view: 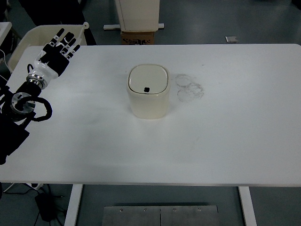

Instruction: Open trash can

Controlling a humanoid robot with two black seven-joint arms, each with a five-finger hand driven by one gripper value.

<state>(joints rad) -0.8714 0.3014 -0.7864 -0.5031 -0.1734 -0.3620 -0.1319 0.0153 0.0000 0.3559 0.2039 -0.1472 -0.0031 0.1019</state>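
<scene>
A white surface (225,150) fills most of the top view, with grey floor beyond its far edge and a cardboard box (138,37) under a white cabinet there. The cream trash can (147,92) stands near the middle of the surface, its lid (148,79) shut flat, a small dark button at the lid's near edge. Faint ring marks (190,87) lie just to its right. The left hand (55,54) hovers over the far left corner, well apart from the trash can, fingers spread straight and holding nothing.
</scene>
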